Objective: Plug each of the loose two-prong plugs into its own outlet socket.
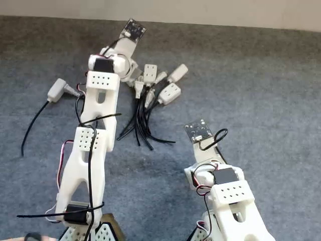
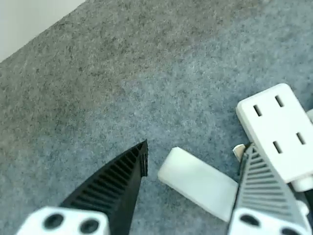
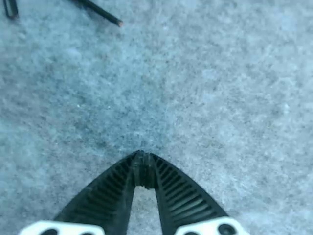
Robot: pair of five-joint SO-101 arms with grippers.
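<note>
looking down over the grey carpet (image 1: 266, 85), the high view is giving the whole spread. the left arm (image 1: 98, 118) is stretching far up to a cluster of white plugs and sockets (image 1: 169, 93), whose black cables (image 1: 143, 120) are fanning out toward the middle. an angled plug (image 1: 59, 90) is lying well apart on the other side of that arm, its own cable trailing away. the right arm (image 1: 228, 193) is sitting low and near, well apart from the cluster.

where the high view has the wrist lying over the fingers, the left wrist view is giving the close detail. the left pincer (image 2: 196, 147) is standing partly open, its black finger (image 2: 120, 183) and grey finger (image 2: 259, 191) spread apart over the carpet. a white block (image 2: 198, 180) is lying between the two fingers, nearer the grey one; whether it is touching that finger is not clear. just beyond the grey fingertip an outlet socket (image 2: 274, 125) is lying face up, white and rounded at the corners, showing pairs of narrow dark slots.

the right wrist view is showing the right pincer (image 3: 143, 161) closed on nothing, its two black fingers meeting at the tips above the carpet, with a black cable end (image 3: 98, 10) lying well apart from it.
</note>
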